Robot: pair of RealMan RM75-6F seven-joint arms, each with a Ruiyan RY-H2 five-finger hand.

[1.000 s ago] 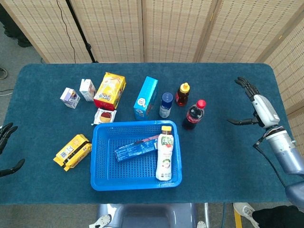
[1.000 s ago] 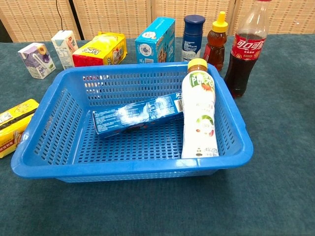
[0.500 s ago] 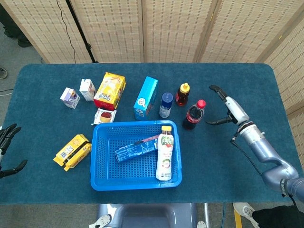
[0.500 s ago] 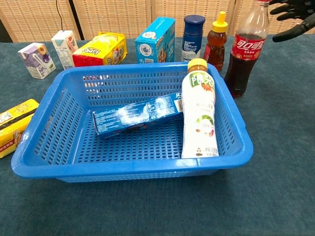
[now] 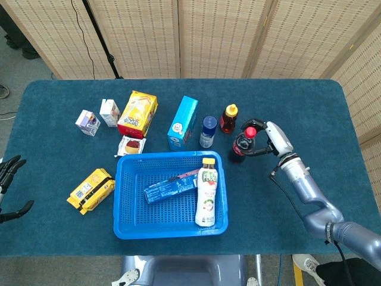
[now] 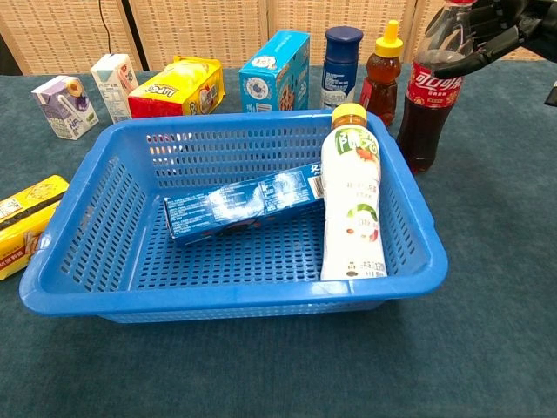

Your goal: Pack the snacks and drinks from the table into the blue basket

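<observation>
The blue basket (image 5: 119, 196) (image 6: 235, 300) holds a white drink bottle (image 5: 208, 193) (image 6: 352, 209) and a blue biscuit pack (image 5: 171, 186) (image 6: 239, 202). A cola bottle (image 5: 240, 149) (image 6: 426, 113) stands upright just right of the basket's far corner. My right hand (image 5: 262, 140) (image 6: 496, 30) is at its neck, fingers (image 6: 470, 57) spread around the cap and shoulder, not clearly clamped. My left hand (image 5: 9, 190) hangs at the table's left edge, fingers apart, holding nothing.
Behind the basket stand a honey bottle (image 5: 228, 118), a blue can (image 5: 208, 131), a blue carton (image 5: 183, 122), a yellow box (image 5: 137, 113), a small snack packet and two small cartons (image 5: 88, 122) (image 5: 109, 112). A yellow pack (image 5: 90, 189) lies left of the basket.
My right arm has swung left from the table's right edge, and the hand has come around the cola bottle's neck. The bottle has not moved. The left hand barely shifted.
</observation>
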